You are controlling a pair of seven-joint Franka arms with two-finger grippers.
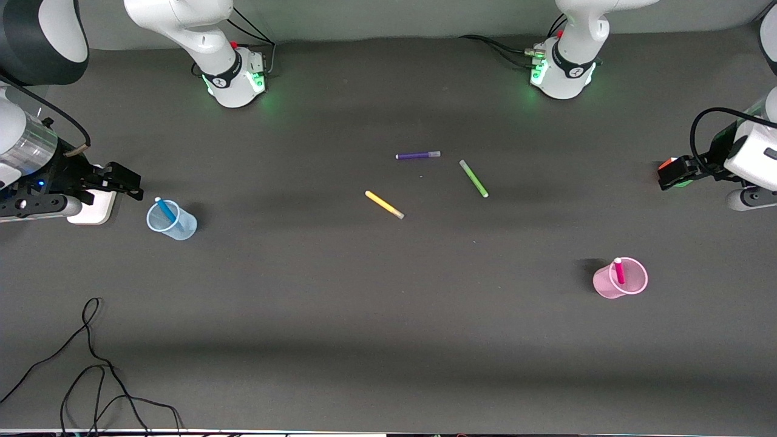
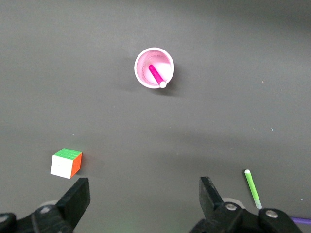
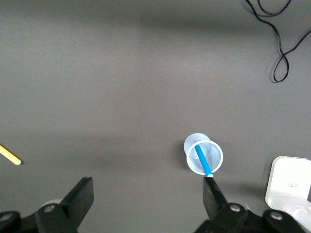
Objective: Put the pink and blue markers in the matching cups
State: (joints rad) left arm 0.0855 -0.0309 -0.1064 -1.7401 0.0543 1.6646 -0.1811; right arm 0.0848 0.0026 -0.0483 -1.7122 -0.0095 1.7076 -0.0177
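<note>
The blue marker (image 1: 165, 209) stands slanted in the pale blue cup (image 1: 172, 220) toward the right arm's end of the table; both also show in the right wrist view, marker (image 3: 202, 162) and cup (image 3: 203, 156). The pink marker (image 1: 618, 271) stands in the light pink cup (image 1: 620, 278) toward the left arm's end, nearer the front camera; the left wrist view shows marker (image 2: 156, 76) and cup (image 2: 154, 68). My right gripper (image 1: 124, 182) (image 3: 147, 194) is open and empty beside the blue cup. My left gripper (image 1: 671, 173) (image 2: 144, 191) is open and empty at the table's end.
A purple pen (image 1: 417, 155), a green pen (image 1: 473, 178) and a yellow pen (image 1: 383, 204) lie mid-table. A colour cube (image 2: 66, 163) sits under the left gripper. A white box (image 1: 94, 209) lies under the right gripper. A black cable (image 1: 91, 364) loops at the near corner.
</note>
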